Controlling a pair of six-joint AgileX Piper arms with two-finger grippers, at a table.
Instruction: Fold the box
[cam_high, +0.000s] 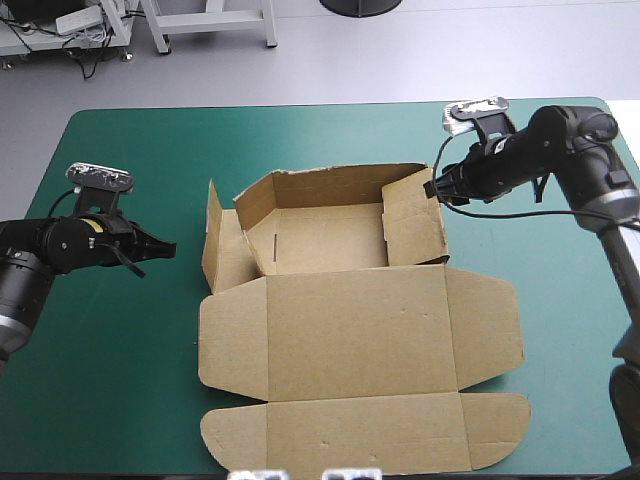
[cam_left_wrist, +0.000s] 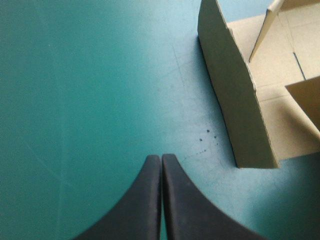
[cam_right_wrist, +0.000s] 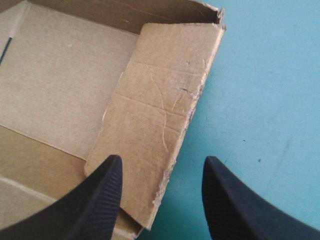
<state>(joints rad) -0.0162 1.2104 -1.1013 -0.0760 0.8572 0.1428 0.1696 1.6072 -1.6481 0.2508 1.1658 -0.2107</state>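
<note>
High view shows the left hand (cam_high: 166, 247) well above the teal-green counter (cam_high: 110, 400), just left of the box (cam_high: 352, 310), its black fingers pressed together in one point, holding nothing. The brown box sits mid-counter: tray half raised at the far side, left flap (cam_high: 213, 235) standing loose, lid panel (cam_high: 355, 345) flat toward the near edge. Over on the right, the right hand (cam_high: 432, 188) has its fingers apart, straddling the right wall (cam_right_wrist: 155, 100). That board looks light and stiff, creasing only along its scores, so a pinch on the wall's top edge seems the sensible hold.
</note>
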